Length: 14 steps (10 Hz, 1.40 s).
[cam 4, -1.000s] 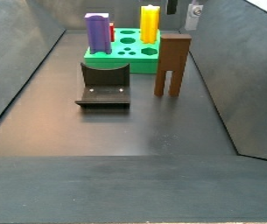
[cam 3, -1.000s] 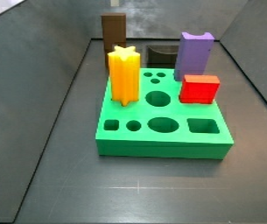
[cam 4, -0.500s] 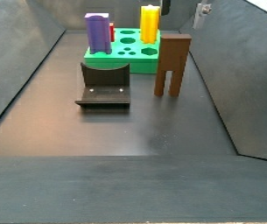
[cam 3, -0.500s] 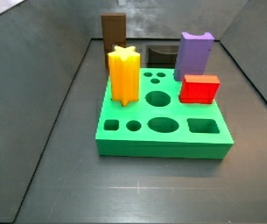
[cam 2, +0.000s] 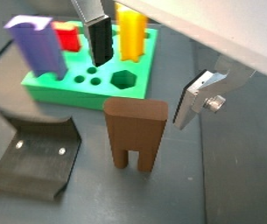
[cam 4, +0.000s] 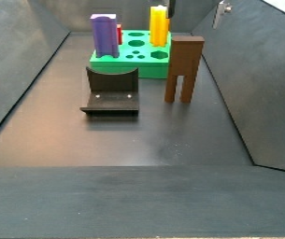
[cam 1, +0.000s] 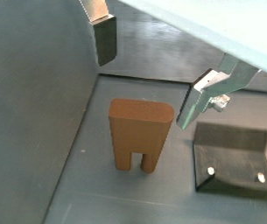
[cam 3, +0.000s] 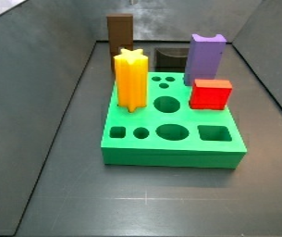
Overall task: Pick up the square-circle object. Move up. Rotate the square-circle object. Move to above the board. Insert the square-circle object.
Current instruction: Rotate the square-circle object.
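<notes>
On the dark floor beside the board [cam 4: 132, 58], the square-circle object [cam 4: 185, 68] stands upright with its two legs down, free of any grip; in a side view it rises behind the board's far left corner [cam 3: 119, 33]. The board [cam 3: 174, 130] carries a yellow star peg [cam 3: 130, 79], a purple block [cam 3: 205, 56] and a red cube [cam 3: 211, 93], with round and square holes open across its near part. The fixture [cam 4: 111, 89] sits on the floor between the board and the camera in the other side view, left of the brown block.

The gripper [cam 2: 147, 61] hangs above the square-circle object [cam 2: 137, 132], its jaws spread wide, wider than the block. In both wrist views one silver finger [cam 1: 206, 99] shows to one side of the block [cam 1: 139, 133] and the dark-padded finger [cam 1: 105, 39] well apart on the other, neither touching it. In a side view only a small part of the gripper [cam 4: 220, 11] shows at the top edge.
</notes>
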{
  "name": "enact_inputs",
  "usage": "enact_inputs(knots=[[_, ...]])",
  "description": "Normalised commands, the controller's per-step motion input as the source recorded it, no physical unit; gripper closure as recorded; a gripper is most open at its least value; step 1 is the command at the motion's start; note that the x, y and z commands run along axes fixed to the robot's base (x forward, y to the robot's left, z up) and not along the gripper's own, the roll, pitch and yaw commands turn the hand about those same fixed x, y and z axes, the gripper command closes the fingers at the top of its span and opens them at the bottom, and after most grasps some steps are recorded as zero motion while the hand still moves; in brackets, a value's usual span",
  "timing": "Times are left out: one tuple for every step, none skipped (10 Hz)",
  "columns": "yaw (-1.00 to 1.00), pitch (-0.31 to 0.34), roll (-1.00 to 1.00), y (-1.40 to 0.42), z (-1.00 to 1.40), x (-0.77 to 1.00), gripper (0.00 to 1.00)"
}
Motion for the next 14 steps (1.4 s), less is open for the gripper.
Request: enact_inputs(knots=[[1.0,0.036,0.0,0.0,-0.01,0.02,0.0],[1.0,0.04,-0.01,0.0,-0.01,0.02,0.0],[1.0,0.046,-0.01,0.0,-0.01,0.02,0.0],[1.0,0.054,-0.01,0.0,-0.01,0.02,0.0],[1.0,0.068,-0.01,0.0,0.0,0.02,0.0],[1.0,0.077,-0.01,0.0,0.0,0.02,0.0],[0.69,0.085,-0.01,0.0,0.0,0.02,0.0],[0.53,0.084,-0.01,0.0,0.0,0.02,0.0],[0.3,0.083,-0.01,0.0,0.0,0.03,0.0],[0.19,0.082,-0.01,0.0,-1.0,0.0,0.0],[0.1,0.058,-0.01,0.0,-1.0,0.02,0.0],[0.07,0.027,-0.01,0.0,-1.0,0.04,0.0],[0.05,-0.012,0.0,0.0,-0.94,0.03,0.0],[0.04,-0.028,0.0,0.0,-0.83,0.03,0.0]])
